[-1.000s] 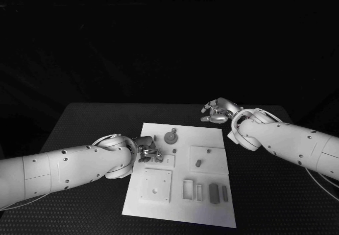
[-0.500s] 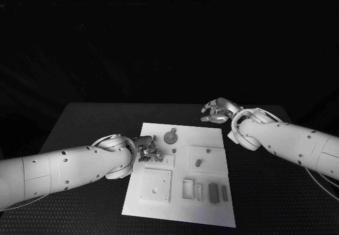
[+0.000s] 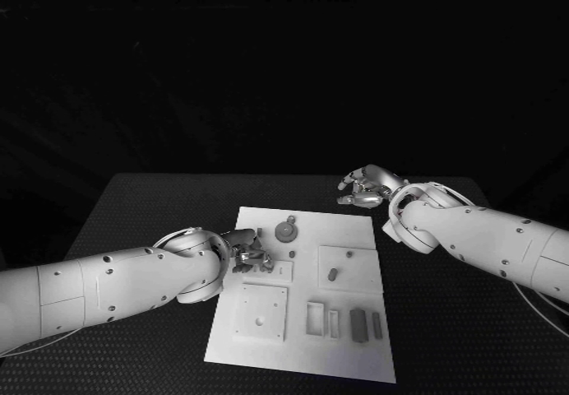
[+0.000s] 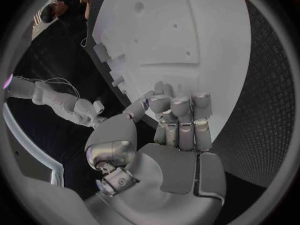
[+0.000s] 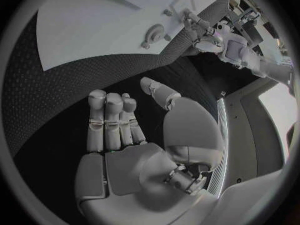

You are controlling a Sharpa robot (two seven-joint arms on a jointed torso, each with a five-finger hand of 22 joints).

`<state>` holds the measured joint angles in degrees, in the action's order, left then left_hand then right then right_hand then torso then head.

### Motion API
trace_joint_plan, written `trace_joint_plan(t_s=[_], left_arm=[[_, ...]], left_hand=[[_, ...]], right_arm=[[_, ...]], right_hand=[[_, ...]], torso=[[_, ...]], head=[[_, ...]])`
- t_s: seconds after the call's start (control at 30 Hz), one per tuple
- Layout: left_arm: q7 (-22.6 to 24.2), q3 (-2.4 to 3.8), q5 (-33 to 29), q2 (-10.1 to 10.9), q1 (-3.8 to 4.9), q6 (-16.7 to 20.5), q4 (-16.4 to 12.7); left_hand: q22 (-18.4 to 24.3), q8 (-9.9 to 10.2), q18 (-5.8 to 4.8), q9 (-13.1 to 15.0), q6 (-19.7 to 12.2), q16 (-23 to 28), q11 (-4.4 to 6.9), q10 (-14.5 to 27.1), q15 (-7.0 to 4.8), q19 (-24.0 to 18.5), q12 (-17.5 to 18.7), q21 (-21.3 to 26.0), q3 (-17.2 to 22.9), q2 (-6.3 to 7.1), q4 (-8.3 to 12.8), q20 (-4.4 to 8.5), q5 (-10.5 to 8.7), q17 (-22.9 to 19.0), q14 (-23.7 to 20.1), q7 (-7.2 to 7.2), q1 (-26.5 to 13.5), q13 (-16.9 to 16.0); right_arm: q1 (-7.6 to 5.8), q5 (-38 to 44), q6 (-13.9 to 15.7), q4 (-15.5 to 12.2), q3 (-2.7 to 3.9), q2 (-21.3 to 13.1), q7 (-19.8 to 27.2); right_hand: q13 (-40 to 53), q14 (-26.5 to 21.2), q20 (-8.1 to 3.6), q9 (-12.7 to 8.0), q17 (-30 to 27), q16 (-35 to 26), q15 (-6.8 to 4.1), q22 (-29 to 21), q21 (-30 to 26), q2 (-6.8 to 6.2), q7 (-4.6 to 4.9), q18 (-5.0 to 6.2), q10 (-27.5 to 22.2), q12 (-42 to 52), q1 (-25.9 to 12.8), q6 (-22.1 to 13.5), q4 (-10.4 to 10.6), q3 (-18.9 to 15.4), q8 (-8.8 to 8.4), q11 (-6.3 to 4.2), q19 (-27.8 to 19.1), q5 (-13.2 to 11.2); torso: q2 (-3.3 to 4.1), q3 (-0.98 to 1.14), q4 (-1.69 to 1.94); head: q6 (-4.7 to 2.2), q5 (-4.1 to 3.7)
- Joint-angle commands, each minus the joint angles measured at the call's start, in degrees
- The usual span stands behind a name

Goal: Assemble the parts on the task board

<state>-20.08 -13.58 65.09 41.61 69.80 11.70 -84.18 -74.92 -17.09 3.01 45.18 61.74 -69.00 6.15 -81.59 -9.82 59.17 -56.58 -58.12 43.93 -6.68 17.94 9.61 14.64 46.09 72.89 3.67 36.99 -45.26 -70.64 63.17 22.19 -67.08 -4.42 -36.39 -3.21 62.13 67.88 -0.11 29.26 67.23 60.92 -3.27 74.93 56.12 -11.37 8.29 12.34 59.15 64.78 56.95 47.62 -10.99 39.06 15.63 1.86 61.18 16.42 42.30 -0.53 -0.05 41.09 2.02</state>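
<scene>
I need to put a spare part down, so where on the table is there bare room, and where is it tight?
Bare black table lies left of the task board, beyond the left hand, and along the table's far edge. Another strip runs right of the board, nearer than the right hand. It is crowded on the board itself, around the round part and the slots.

Left robot hand [image 3: 246,252] has fingers curled; right robot hand [image 3: 365,187] is spread.

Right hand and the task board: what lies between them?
Bare black table. In the right wrist view, only dark textured table surface runs from the open right hand to the task board edge; the head view agrees, with the hand off the board's far right corner.
</scene>
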Motion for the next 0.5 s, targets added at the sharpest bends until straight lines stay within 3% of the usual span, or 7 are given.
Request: trace_joint_plan(t_s=[0.03,0.5], left_arm=[[0.3,-0.05,0.1,-0.4,-0.11,0.3,0.1],[-0.1,-0.05,0.7,-0.6,-0.48,-1.3,0.4]], left_hand=[[-1.0,-0.1,0.7,0.0,9.5,-0.3,1.04,0.9,-0.83,0.3,-0.3,-0.3,1.8,-0.06,-1.2,5.47,-0.33,-0.1,0.5,-4.48,0.6,0.1],[-0.8,0.1,0.68,0.0,9.5,-0.4,0.93,0.8,-0.91,0.3,-0.4,-0.2,1.3,1.47,-1.4,5.43,-2.31,-0.4,0.3,-4.38,1.2,0.6]], right_arm=[[0.0,0.0,-0.7,0.1,0.01,0.1,0.2],[0.01,-0.1,-0.9,0.2,0.01,0.2,0.2]], right_hand=[[-0.1,-0.3,-0.02,-0.1,-0.1,0.3,-0.1,0.6,-0.3,0.05,0.87,2.66,-6.1,0.2,-0.5,1.4,0.0,-0.3,0.14,0.94,0.0,0.4],[-0.1,-0.3,-0.02,-0.1,-0.1,0.3,-0.11,0.6,-0.3,0.07,0.87,2.66,-6.1,0.3,-0.6,1.4,0.0,-0.4,0.15,0.94,0.0,0.4]], torso=[[0.0,0.03,0.02],[-0.01,-0.01,-0.03]], head=[[-0.07,0.06],[0.05,0.22]])
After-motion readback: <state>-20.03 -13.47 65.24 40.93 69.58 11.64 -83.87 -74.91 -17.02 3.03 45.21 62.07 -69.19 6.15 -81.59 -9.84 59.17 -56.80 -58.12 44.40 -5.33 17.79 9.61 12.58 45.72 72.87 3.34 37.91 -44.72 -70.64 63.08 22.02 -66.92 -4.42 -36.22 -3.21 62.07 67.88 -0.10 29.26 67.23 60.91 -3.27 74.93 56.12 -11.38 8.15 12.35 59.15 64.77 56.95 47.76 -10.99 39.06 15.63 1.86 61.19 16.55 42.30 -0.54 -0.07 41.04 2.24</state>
